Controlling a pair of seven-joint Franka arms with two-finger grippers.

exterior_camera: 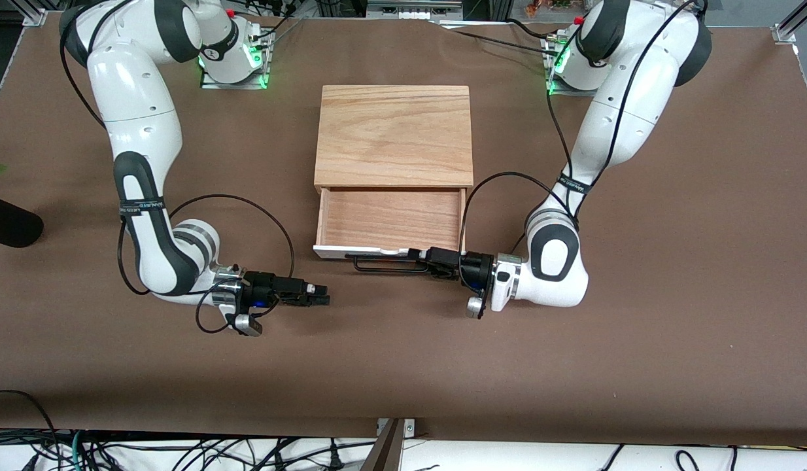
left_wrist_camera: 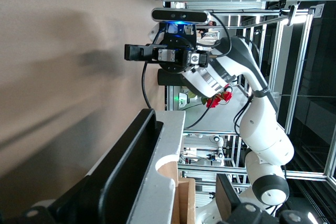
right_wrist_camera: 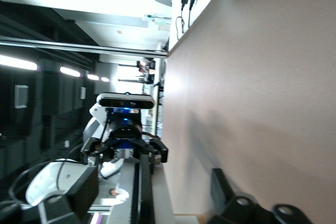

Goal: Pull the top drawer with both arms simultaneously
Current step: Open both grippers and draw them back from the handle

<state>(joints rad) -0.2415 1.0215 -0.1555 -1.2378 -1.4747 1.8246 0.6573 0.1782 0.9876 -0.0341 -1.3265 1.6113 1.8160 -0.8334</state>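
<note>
Light-brown wood shows inside the top drawer, already drawn out of the box toward the front camera. My left gripper has its jaws open at the handle at its left-arm end, placed there to pull. My right gripper hovers low over the worktop, clear of the handle; its jaws are open.

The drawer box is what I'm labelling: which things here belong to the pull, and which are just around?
Job:
top drawer, pulled open
its black handle
left gripper, at the handle
right gripper, off the handle, over the table

Around:
wood top slab
brown table
</note>
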